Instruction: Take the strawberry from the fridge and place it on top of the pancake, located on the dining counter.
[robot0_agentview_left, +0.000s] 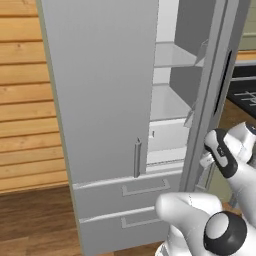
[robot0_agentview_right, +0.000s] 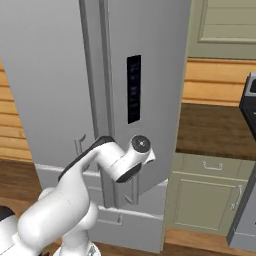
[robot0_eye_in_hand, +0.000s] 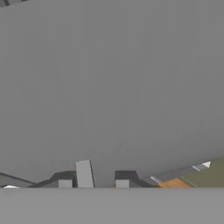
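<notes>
In the left base view a wood-plank wall (robot0_agentview_left: 22, 95) fills the left edge. Next comes the fridge (robot0_agentview_left: 100, 100), its left door closed, with a vertical bar handle (robot0_agentview_left: 137, 157) near that door's lower right corner. Below it are 2 drawers (robot0_agentview_left: 127, 202), each with a flat handle. To the right the other door (robot0_agentview_left: 210, 85) stands ajar — through the gap show white shelves (robot0_agentview_left: 172, 56), bare where they can be seen. No strawberry can be made out on them. The white arm (robot0_agentview_left: 227, 160) reaches along the outer edge of that open door.

In the right base view the arm's wrist lies against the front of the grey door (robot0_agentview_right: 150, 75), just below a dark vertical panel (robot0_agentview_right: 133, 89). Right of the fridge are a dark-brown countertop (robot0_agentview_right: 215, 127) and olive-green cabinets (robot0_agentview_right: 207, 192).

In the hand view the gripper (robot0_eye_in_hand: 103, 177) shows 2 fingertips (robot0_eye_in_hand: 84, 174) standing apart against a flat grey door surface, with the door's grey handle bar visible in the gap between them.
</notes>
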